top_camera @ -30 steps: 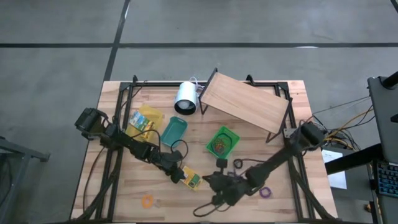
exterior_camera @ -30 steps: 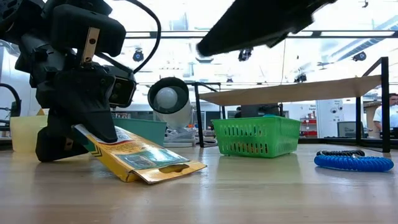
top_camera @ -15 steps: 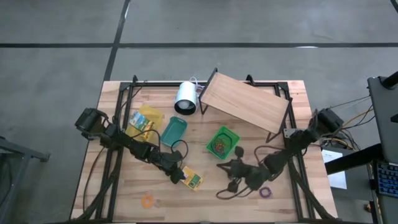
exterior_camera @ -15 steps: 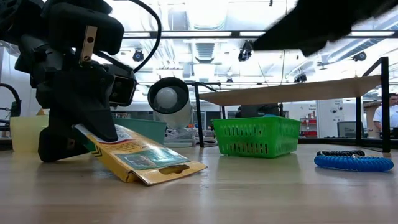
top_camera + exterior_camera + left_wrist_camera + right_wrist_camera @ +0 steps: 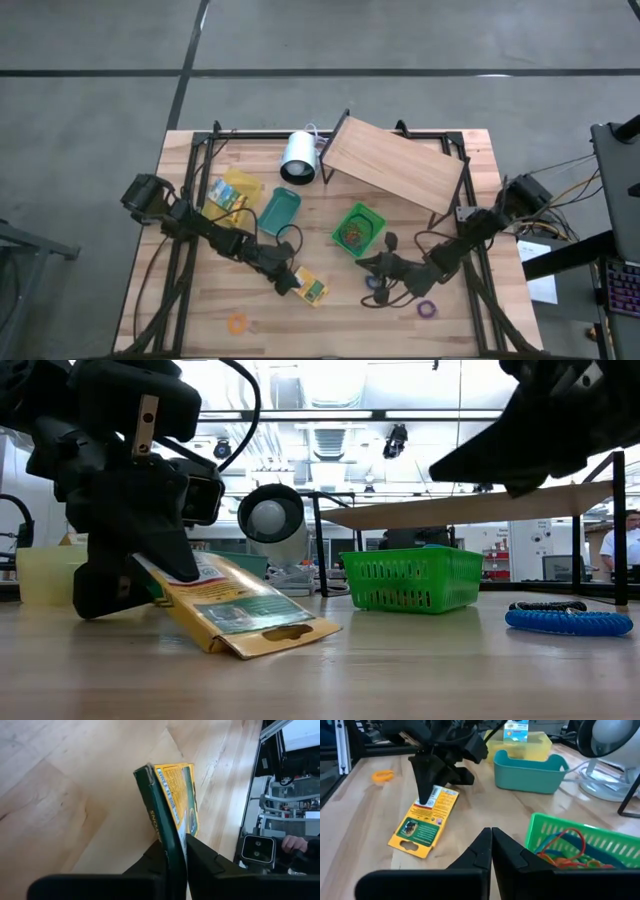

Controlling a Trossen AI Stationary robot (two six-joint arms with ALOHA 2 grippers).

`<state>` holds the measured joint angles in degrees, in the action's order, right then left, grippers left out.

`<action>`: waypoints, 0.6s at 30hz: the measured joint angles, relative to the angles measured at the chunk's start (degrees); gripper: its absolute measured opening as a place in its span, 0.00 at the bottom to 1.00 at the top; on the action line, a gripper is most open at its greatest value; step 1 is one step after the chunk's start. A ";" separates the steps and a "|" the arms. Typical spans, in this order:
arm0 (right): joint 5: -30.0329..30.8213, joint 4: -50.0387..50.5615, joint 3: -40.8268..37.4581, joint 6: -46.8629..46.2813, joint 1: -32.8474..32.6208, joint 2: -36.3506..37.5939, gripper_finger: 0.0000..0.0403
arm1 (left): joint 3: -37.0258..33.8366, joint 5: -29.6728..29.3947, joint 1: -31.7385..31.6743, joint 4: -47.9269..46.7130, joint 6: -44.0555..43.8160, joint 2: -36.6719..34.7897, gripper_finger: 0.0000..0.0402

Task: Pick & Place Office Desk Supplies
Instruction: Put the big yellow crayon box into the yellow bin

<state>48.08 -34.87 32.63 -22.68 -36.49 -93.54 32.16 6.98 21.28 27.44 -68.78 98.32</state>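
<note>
A yellow-and-green packet (image 5: 312,291) (image 5: 240,615) is near the table's middle. My left gripper (image 5: 290,282) (image 5: 172,851) is shut on it. My right gripper (image 5: 372,266) (image 5: 491,837) hovers shut and touches nothing. It is just on the near side of the green basket (image 5: 358,228), which holds several rubber bands (image 5: 570,852). A blue band (image 5: 568,622), a purple band (image 5: 427,309) and an orange band (image 5: 237,322) lie flat on the table. My left gripper pinches the packet between its two fingers at one short end (image 5: 170,840), with the packet's thin edge running out ahead of them. It comes slanting down from the table's left. The packet is tilted: the held end is raised and the free end (image 5: 295,632) rests on the table.
A teal tray (image 5: 280,210) and a yellow bin (image 5: 238,188) with a small box stand on the far side of my left arm. The white cylinder (image 5: 298,155) and the slanted wooden board (image 5: 395,165) are at the far edge. Black frame legs (image 5: 620,530) stand on the right.
My right gripper has drawn back from the table's near middle, beside the packet, toward the right and far side, ending next to the green basket. My left gripper has tipped the packet slightly steeper; its free end stays on the table.
</note>
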 joint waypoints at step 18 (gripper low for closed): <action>0.02 -0.53 -0.08 0.15 0.02 -0.28 0.02 | 0.02 -0.11 0.00 1.32 -0.22 0.00 0.09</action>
<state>48.11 -35.40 32.56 -22.53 -36.47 -93.82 32.18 6.87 21.28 28.77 -69.00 98.32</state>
